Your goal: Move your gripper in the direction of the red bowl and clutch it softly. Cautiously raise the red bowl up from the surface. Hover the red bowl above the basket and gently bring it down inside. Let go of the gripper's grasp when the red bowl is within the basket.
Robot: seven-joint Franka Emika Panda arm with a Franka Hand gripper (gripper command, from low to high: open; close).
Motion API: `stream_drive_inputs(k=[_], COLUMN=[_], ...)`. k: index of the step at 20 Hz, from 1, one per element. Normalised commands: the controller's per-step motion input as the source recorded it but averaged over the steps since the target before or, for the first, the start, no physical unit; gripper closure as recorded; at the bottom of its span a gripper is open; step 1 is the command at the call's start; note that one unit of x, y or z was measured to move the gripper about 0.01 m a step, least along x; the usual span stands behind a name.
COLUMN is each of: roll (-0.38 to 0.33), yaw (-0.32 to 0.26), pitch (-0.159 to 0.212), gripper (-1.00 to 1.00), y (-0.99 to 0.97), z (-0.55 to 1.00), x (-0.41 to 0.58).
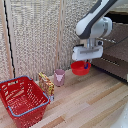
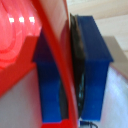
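Note:
The red bowl [image 1: 79, 67] hangs in the air above the wooden floor, gripped at its rim by my gripper [image 1: 86, 64], which is shut on it. In the wrist view the bowl's rim [image 2: 59, 60] runs between the two blue fingers [image 2: 92, 65], one on each side of the wall, and the bowl's inside shows at the left of that picture. The basket [image 1: 22, 100] stands on the floor at the exterior view's lower left, well away from the bowl, and looks empty.
A pink cup [image 1: 59, 77] and a yellow patterned box [image 1: 46, 84] stand on the floor between the basket and the bowl. A woven screen [image 1: 35, 35] forms the back. Dark furniture [image 1: 115, 57] is at the exterior view's right.

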Motion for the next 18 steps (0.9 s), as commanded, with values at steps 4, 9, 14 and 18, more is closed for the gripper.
stream_drive_inputs(k=[4, 9, 14, 18], roll=[0.031, 0.015, 0.014, 0.000], yaw=[0.131, 0.086, 0.019, 0.000], pitch=[0.073, 0.026, -0.003, -0.035], gripper=[1.00, 1.00, 1.00, 1.00], y=[0.38, 0.58, 0.76, 0.84], z=[0.77, 0.55, 0.38, 0.27], x=[0.369, 0.330, 0.319, 0.308])
